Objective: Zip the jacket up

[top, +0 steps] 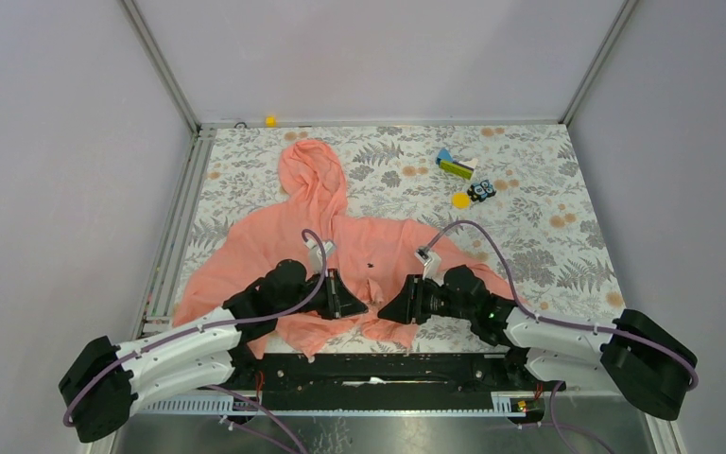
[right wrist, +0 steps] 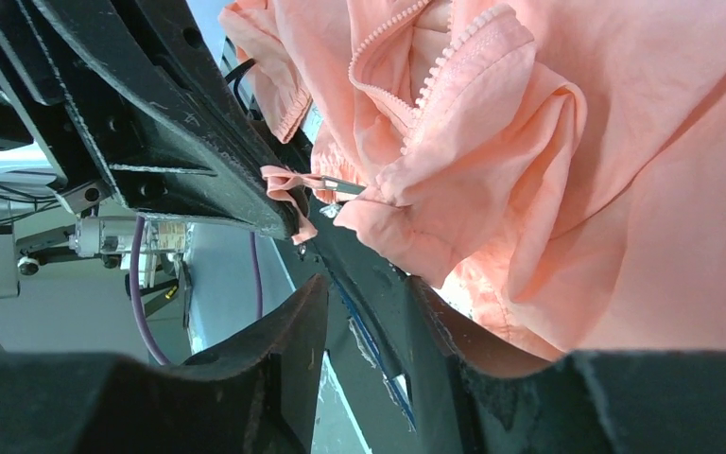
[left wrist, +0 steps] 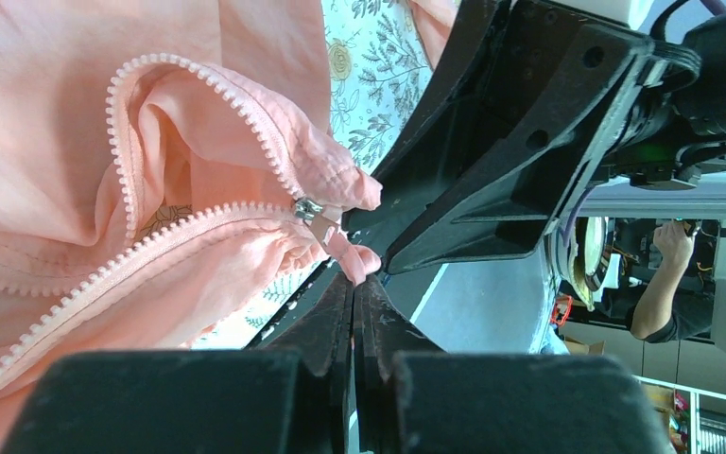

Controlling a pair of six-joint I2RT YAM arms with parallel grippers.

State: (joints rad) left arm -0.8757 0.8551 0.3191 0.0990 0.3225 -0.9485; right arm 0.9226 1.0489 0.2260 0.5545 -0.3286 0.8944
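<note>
**Soft jacket, both arms at the slider**

The left fingers sit just left of the slider. They are pressed almost together, with only a thin slit between them. A small strip of pink cloth on the pull tab sits at their tips, so they appear to be pinching it.

The slider sits at the very bottom of the zip. Beyond it the two rows of teeth gape apart in a loop, so the zip is barely started. From the slider the jacket spreads flat over the worktop, with the hood far beyond it, a sleeve out to each side and the hem at the near edge.

The right fingers are just right of the slider, parted with a clear gap between them. The hem bunches against one finger, but I see nothing clamped.

The cloth looks thin, light and limp. It will probably wrinkle and ride along with any pull rather than resist it. The hem below the slider needs to be held taut while the small metal pull tab is gripped and drawn toward the hood. The tab is tiny and likely slippery, so the pinch must be square on it.
</note>
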